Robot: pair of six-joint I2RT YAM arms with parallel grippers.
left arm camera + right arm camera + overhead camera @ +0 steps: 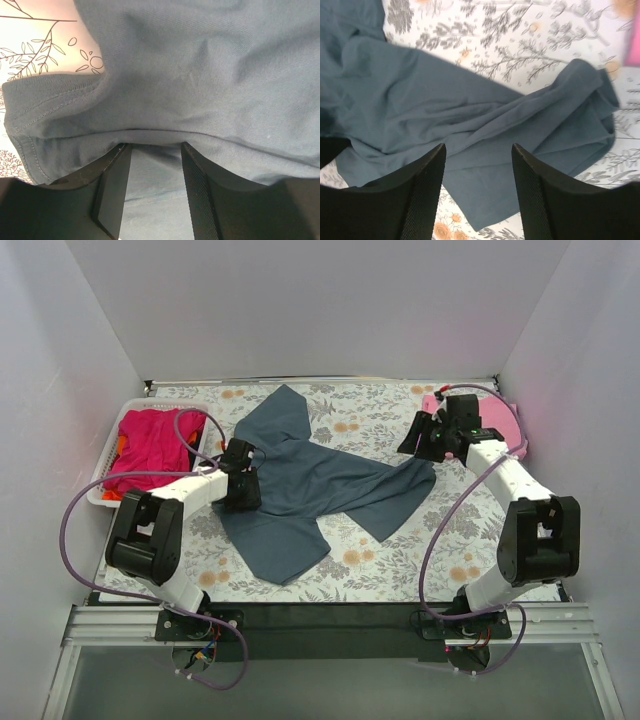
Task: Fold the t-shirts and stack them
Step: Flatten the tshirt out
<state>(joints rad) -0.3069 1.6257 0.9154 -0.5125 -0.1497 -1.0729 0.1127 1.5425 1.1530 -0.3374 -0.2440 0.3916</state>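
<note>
Dark slate blue-grey t-shirt [320, 485] lies crumpled and unfolded across the middle of the floral table [400, 550]. One sleeve points to the far edge, the body runs toward the near edge left of centre, and a long bunched part stretches to the right. Left gripper [244, 488] is down on the shirt's left edge. In the left wrist view its fingers [112, 190] stand apart with a fold of the blue-grey cloth [200, 75] lying across the tips, a hemmed edge to the left, and more cloth visible in the gap. It's spread, not pinching as far as can be seen. Right gripper [420, 440] hangs over the shirt's right end, toward the far right. In the right wrist view its fingers [422, 195] are spread with nothing between them and the shirt [420, 100] is below, apart from them. Light pink t-shirt [510, 425] sits at the far right corner, just behind the right gripper. White slotted basket [97, 485] is at the far left corner and holds a magenta t-shirt [150, 445], with a bit of orange-red cloth [120, 443] at its left side.
</note>
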